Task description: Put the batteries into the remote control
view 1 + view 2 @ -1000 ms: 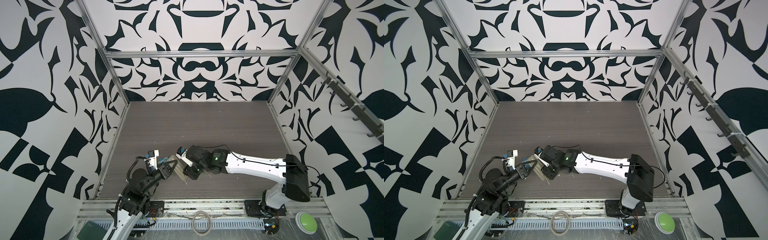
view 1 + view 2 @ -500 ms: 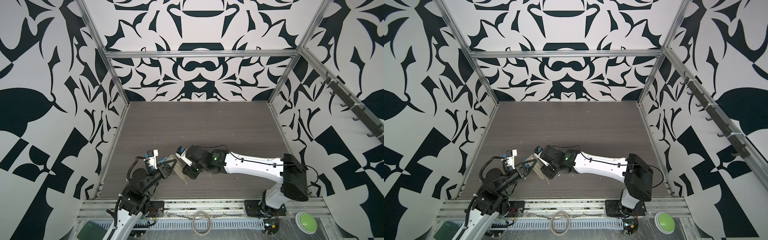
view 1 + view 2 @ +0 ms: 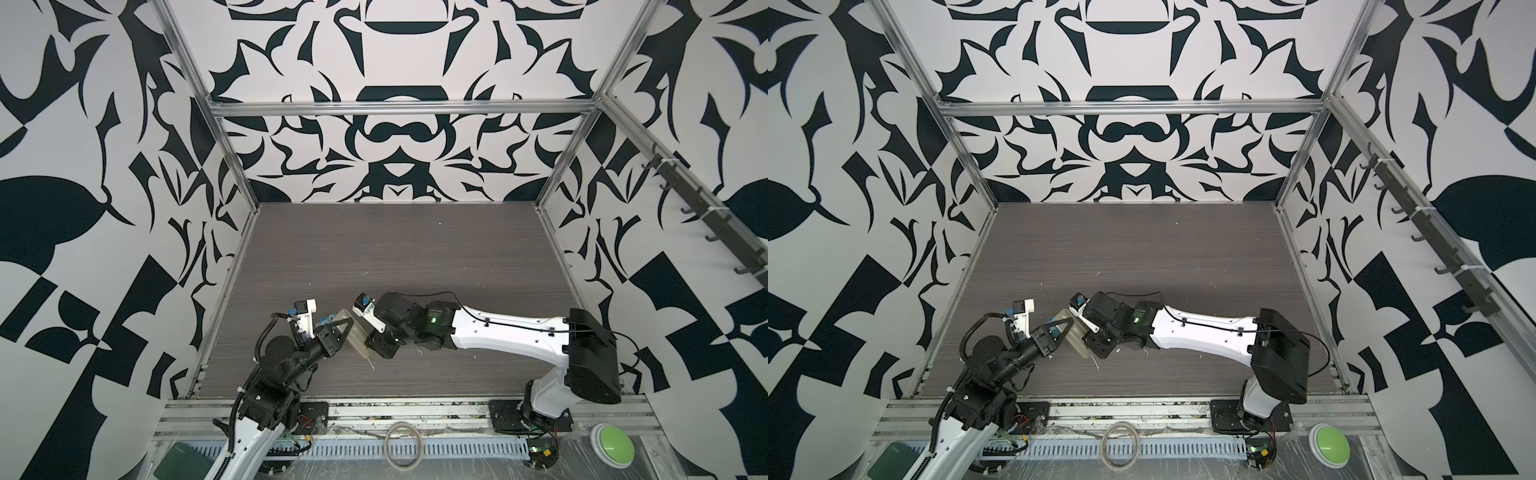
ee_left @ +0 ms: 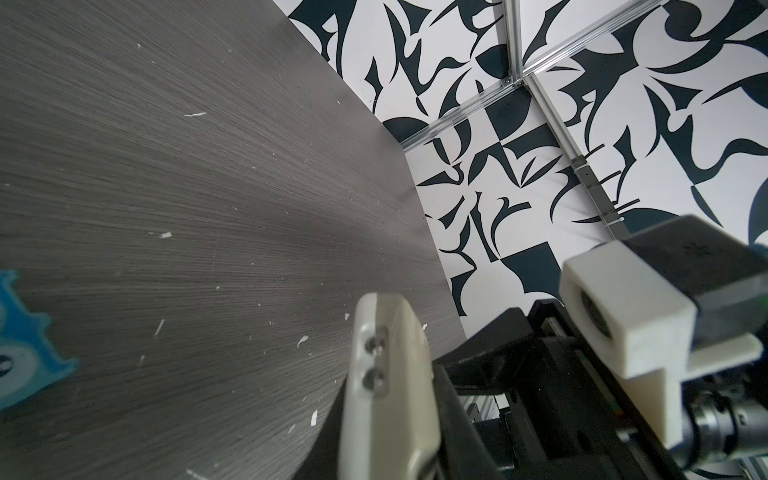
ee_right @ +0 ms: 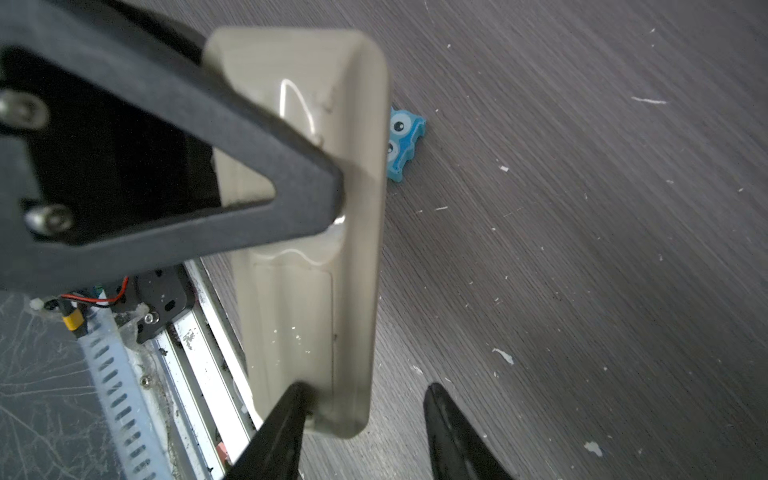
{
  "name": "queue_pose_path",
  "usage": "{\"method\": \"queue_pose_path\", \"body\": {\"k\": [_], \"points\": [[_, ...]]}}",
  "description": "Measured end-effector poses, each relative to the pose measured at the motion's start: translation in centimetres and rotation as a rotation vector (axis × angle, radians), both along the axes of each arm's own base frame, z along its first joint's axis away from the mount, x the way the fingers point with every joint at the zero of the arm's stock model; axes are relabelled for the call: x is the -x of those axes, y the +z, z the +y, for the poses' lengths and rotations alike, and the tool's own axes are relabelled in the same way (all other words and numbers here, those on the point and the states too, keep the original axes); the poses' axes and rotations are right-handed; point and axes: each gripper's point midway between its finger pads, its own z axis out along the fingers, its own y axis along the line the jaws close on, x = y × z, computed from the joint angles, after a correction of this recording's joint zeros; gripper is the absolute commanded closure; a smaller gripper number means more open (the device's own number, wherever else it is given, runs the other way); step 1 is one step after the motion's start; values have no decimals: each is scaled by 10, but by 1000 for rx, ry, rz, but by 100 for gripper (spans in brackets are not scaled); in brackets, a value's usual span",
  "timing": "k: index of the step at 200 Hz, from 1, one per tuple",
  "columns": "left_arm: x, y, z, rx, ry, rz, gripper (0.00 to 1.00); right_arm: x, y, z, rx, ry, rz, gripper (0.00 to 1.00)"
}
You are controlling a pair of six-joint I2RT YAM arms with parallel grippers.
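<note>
The left gripper is clamped tight on the remote, near the front left of the table in both top views. The right wrist view shows a black triangular finger lying across the remote's plain back near one end; the other finger is hidden behind it. The remote is tilted, its back turned to the right arm, and a cover seam shows on the half away from the grip. Whether its low end touches the table I cannot tell

The right gripper sits at that free end with its jaws about half apart and nothing between them held. One fingertip overlaps the remote's end edge and looks to touch it; the other stands clear over bare table

A blue toy with googly eyes lies on the table just beyond the remote, partly hidden by it, and also shows at the edge of the left wrist view. White scraps dot the table
</note>
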Motion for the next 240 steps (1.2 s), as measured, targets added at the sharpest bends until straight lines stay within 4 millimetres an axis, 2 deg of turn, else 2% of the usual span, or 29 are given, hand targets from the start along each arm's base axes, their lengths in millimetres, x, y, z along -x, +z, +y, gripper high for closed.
{"method": "queue_pose_path", "body": {"k": [38, 60, 82, 134, 223, 240], "points": [[-2, -7, 3, -10, 26, 53, 100, 4, 18, -8, -68, 24, -51, 25], [-5, -12, 6, -20, 50, 85, 100, 3, 33, -3, -123, 30, -74, 22], [-6, -15, 7, -22, 65, 108, 100, 3, 36, 2, -149, 36, -74, 22], [-8, -16, 10, -12, 86, 123, 100, 4, 26, 9, -154, 46, -53, 21], [-9, -10, 12, 6, 104, 125, 100, 6, -9, 27, -134, 64, 14, 21], [-10, -9, 12, 11, 107, 126, 100, 6, -18, 28, -121, 67, 26, 24]]}}
